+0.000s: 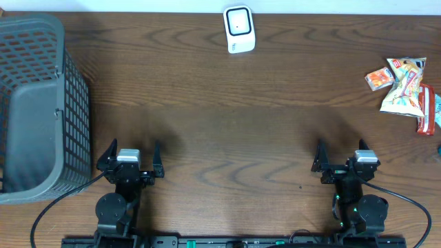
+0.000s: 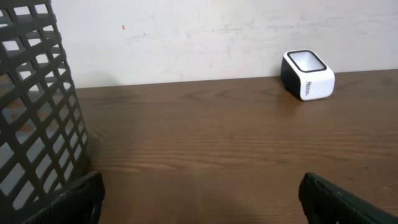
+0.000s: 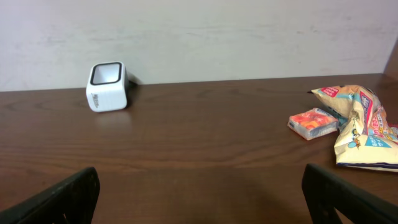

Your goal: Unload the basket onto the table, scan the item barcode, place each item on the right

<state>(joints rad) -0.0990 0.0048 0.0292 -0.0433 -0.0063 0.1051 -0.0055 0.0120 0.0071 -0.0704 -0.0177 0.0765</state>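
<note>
Dark wood table (image 1: 227, 117) fills the overhead view; pale wall behind its far edge in both wrist views.

Grey plastic lattice basket (image 1: 76, 117) stands at the left edge, running from the far-left corner down toward the near edge; its wall also fills the left of the left wrist view (image 2: 37, 124).

Left gripper (image 1: 134, 146) at the near edge, just right of the basket, fingers spread wide, nothing between them; same in its wrist view (image 2: 202, 205), only bare table in the gap. Right gripper (image 1: 341, 148) at the near edge toward the right, fingers spread wide as well, holding nothing; wrist view (image 3: 199, 199) agrees.

Snack bag (image 1: 405, 86) (image 3: 364, 130), pale with colourful print and crumpled, lies at the right edge, well apart from both grippers.

White scanner (image 1: 239, 29) (image 2: 307, 74) (image 3: 108, 86) with a black-framed window sits at the middle of the far edge, window tilted upward.

Red wrapper (image 1: 427, 110) lies against the bag's right side, at the very right edge.

Small orange packet (image 1: 379, 78) (image 3: 313, 122) lies flat, touching or just beside the bag's left side; barcode not visible on any item.
</note>
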